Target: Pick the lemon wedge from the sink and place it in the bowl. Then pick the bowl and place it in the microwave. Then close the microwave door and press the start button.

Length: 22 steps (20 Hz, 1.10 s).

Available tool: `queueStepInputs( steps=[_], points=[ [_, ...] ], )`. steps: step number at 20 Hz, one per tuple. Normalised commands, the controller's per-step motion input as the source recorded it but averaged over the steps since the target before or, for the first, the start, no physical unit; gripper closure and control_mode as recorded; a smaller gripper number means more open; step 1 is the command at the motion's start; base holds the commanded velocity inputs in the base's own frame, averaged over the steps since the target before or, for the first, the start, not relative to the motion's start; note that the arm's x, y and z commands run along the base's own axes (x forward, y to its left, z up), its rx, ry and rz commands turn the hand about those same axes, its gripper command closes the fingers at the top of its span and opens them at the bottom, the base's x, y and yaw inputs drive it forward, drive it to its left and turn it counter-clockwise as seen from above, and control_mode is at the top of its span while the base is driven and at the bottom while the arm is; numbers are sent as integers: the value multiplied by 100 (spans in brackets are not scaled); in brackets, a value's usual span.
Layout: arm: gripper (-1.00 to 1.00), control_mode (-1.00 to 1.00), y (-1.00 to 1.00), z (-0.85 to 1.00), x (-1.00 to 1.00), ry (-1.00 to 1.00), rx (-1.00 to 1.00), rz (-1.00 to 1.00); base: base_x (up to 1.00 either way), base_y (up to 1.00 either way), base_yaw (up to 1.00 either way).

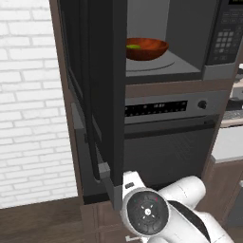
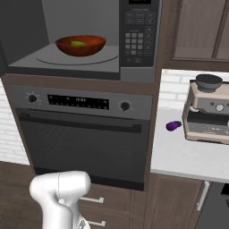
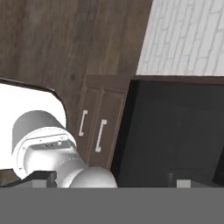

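The reddish-brown bowl (image 1: 153,51) (image 2: 91,48) sits on the turntable inside the microwave (image 1: 190,71) (image 2: 112,67). The yellow-green lemon wedge (image 1: 134,47) (image 2: 78,44) lies in it. The microwave door (image 1: 102,85) stands wide open, swung out to the left. My gripper (image 3: 116,179) is open with nothing between its fingertips (image 3: 41,177). It sits low, by the door's bottom corner, where the white wrist (image 1: 130,182) shows. The sink is out of view.
The microwave keypad (image 1: 227,38) (image 2: 138,40) is on the right side. Below is the knobbed oven (image 2: 85,134) with a bar handle. To the right, a counter (image 2: 188,156) carries a coffee machine (image 2: 208,112) and a small purple eggplant (image 2: 173,126). A white brick wall (image 1: 28,104) is to the left.
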Motion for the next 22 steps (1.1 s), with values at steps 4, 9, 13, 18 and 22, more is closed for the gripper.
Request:
queueStepInputs(
  steps=[4,9,13,18,22],
  points=[
    [-100,-100,63,-54,-52,-16,0,0,0,0,0],
    [-100,-100,98,-13,-21,-20,-3,0,0,0,0],
    [-100,-100,100,14,-2,-17,-10,-4,0,0,0],
    [-100,-100,100,51,2,-7,-12,-14,0,0,0],
    [-100,-100,85,75,28,0,-8,-19,0,0,0]
  ],
)
